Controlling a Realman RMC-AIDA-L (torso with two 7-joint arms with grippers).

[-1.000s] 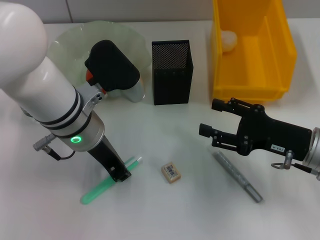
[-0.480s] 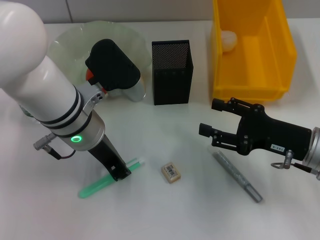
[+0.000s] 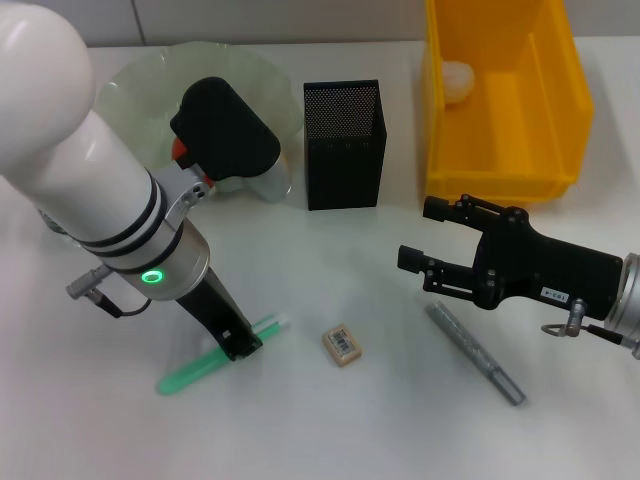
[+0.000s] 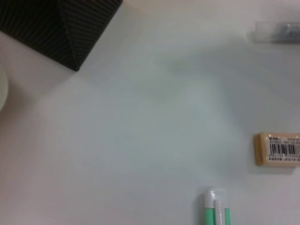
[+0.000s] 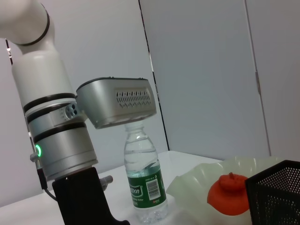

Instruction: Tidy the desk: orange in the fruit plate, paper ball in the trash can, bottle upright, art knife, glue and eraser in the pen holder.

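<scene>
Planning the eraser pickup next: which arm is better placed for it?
Probably the left. Its gripper is down at the table by the green glue stick, close to the eraser. The right gripper sits farther off, open, nearer the gray knife.

Paper ball [image 3: 458,82] in trash can [image 3: 505,160] — pen holder [image 3: 343,145] left of it.

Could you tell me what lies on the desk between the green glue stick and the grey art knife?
In the head view, only the eraser lies between the glue stick and the art knife, apart from both.
</scene>
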